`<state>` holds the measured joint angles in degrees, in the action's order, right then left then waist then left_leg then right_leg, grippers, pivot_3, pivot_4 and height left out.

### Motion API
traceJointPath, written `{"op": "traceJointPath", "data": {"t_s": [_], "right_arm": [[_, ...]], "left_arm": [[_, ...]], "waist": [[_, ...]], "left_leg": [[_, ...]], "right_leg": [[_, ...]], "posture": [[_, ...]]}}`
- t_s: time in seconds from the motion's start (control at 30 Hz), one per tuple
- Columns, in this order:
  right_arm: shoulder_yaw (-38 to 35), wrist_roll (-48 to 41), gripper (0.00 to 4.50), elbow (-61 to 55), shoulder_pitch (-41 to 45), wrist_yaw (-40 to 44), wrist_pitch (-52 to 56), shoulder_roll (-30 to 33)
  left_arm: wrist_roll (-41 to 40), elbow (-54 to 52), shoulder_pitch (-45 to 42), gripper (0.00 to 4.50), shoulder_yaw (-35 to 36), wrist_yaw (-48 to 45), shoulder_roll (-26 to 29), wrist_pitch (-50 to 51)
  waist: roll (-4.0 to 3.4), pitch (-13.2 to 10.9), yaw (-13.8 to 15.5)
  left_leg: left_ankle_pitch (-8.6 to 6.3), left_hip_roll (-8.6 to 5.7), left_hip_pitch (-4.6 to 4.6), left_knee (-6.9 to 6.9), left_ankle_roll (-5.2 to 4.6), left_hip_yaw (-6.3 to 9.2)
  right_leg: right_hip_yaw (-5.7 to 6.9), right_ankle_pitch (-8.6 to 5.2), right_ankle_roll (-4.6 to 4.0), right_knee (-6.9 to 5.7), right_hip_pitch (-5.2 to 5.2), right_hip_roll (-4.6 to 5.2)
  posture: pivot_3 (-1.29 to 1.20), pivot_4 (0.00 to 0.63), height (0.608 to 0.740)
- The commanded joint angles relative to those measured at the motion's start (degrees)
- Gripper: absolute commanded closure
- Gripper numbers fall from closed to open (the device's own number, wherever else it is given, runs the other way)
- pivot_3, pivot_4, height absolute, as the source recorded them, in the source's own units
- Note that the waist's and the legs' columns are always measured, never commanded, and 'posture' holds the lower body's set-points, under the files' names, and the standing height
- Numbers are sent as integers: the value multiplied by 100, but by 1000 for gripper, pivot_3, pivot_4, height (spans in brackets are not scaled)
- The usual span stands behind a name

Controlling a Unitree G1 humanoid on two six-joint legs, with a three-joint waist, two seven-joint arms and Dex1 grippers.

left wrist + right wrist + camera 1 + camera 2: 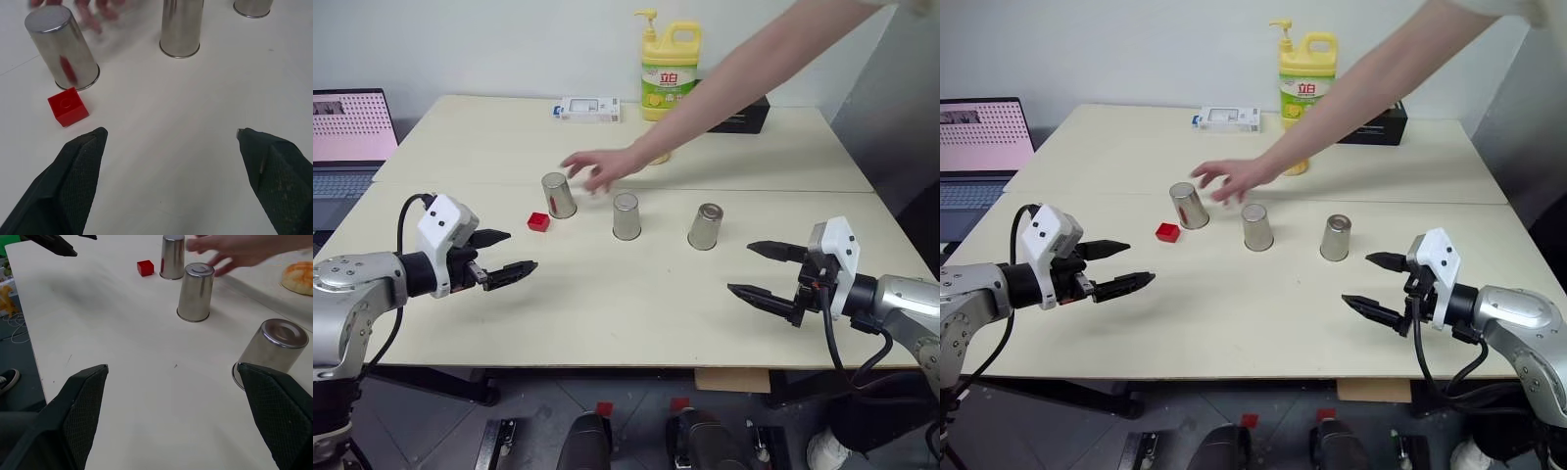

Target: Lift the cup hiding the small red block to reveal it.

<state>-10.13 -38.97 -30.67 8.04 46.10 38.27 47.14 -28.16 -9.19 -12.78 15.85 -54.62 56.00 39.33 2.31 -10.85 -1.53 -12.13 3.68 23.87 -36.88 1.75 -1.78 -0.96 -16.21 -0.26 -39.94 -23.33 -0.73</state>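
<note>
The small red block sits bare on the table, just beside the left steel cup, toward the table's left edge. No cup hides it yet. A person's hand hovers by that cup. The middle cup and right cup look light, hard and slippery; pinch one around its sides. The left gripper and right gripper are both spread wide, holding nothing.
</note>
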Motion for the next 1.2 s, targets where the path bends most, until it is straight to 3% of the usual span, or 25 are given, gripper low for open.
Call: {"op": "traceJointPath", "data": {"t_s": [0.03,1.2], "right_arm": [[-150,-9,0,-157,18,-4,-83,38],[-30,-23,0,-202,134,-146,-18,-20]], "left_arm": [[12,-103,-61,5,69,-30,96,-86],[44,-55,-203,5,-90,-31,36,-83]], "waist": [[0,0,0],[0,0,0]], "left_leg": [[0,0,0,0,0,0],[0,0,0,0,0,-1]], "right_leg": [[0,0,0,0,0,0],[0,0,0,0,0,0]], "posture": [[0,150,740],[0,150,740]]}}
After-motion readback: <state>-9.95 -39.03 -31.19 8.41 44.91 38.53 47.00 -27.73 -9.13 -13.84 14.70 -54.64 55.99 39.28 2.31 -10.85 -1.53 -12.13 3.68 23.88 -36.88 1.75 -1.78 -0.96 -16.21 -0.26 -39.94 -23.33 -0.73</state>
